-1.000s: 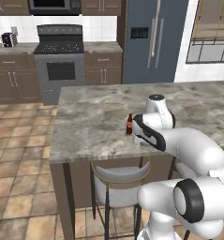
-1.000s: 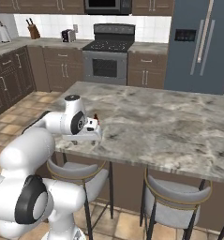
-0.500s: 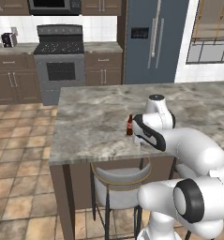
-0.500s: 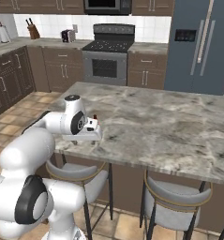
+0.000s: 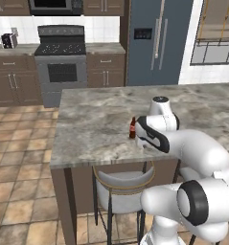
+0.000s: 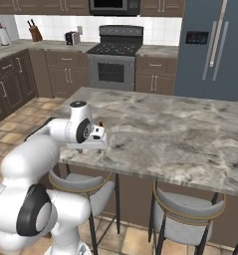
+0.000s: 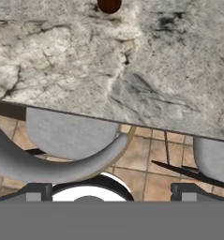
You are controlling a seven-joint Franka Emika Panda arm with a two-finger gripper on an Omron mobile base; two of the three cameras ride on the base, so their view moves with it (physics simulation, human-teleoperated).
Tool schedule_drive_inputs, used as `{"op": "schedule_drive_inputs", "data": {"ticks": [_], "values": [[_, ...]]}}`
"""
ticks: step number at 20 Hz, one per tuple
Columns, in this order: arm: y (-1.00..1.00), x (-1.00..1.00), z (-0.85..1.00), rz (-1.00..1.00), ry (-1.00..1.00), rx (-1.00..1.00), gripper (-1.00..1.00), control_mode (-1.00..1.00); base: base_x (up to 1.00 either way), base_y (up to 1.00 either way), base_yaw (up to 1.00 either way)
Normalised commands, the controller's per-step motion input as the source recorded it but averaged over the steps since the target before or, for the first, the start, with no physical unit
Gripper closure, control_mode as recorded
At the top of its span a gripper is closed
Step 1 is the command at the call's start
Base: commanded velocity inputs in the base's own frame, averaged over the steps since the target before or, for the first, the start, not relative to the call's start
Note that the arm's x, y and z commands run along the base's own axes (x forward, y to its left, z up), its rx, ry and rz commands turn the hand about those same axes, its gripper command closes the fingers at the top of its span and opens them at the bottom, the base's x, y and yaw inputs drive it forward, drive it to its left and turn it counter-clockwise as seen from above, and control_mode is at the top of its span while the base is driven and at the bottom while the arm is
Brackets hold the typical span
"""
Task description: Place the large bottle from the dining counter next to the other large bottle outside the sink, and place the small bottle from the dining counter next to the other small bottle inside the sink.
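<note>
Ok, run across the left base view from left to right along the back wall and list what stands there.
Toaster → stove → brown cabinet → fridge → window.

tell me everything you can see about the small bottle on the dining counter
The small bottle is short, dark brown, with a thin neck, a red cap and a red label band. It stands upright on the grey marbled dining counter, near the edge over the stool, close beside the robot's white forearm. In the hand view its dark round base shows at the top edge. Nothing visibly grips it.
</note>
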Motion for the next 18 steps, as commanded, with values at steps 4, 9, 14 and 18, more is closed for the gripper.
{"op": "schedule_drive_inputs", "data": {"ticks": [4,9,14,18], "values": [[0.0,0.19,0.03,0.0,0.0,0.08,-1.0,-1.0,0.0,0.0,0.0],[0.03,0.28,0.01,0.01,0.0,0.06,-1.0,-1.0,0.0,0.0,0.0],[0.14,0.27,0.0,0.0,0.0,0.0,-1.0,-1.0,0.0,0.0,0.0],[0.24,0.11,0.0,0.0,-0.01,0.0,-1.0,-1.0,0.0,0.0,0.0]]}}
